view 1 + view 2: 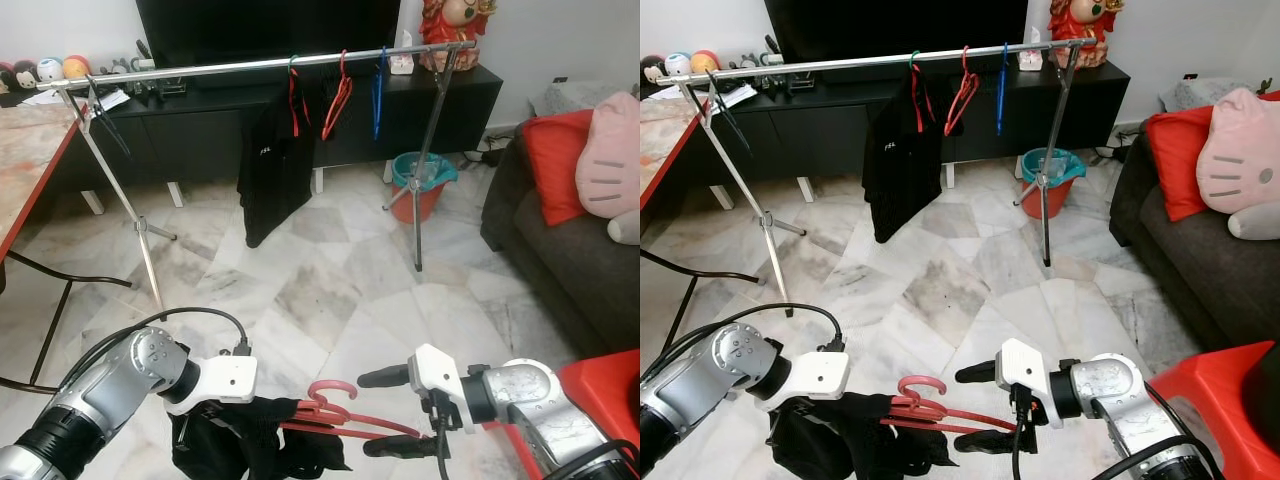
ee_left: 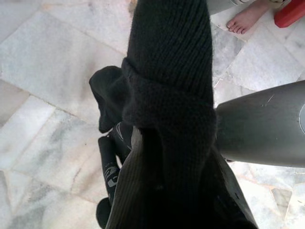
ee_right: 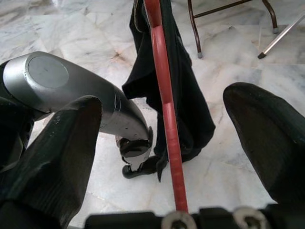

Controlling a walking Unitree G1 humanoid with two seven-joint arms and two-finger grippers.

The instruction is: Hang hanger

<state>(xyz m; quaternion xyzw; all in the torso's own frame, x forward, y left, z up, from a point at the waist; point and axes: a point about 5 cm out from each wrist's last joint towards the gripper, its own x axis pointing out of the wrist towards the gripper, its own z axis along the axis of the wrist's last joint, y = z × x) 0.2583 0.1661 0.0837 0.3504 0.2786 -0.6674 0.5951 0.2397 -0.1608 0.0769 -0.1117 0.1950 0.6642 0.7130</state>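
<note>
Clothes rail [image 1: 250, 66] ahead, black shirt [image 1: 272, 165] hanging, teal bucket [image 1: 424, 172] beyond

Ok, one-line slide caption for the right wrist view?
Open right end effector straddling the red hanger, black garment draped below over marble floor.

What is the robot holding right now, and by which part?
The left gripper holds a red hanger with a black garment at one end. The right gripper is open, its fingers either side of the hanger's arm.
</note>
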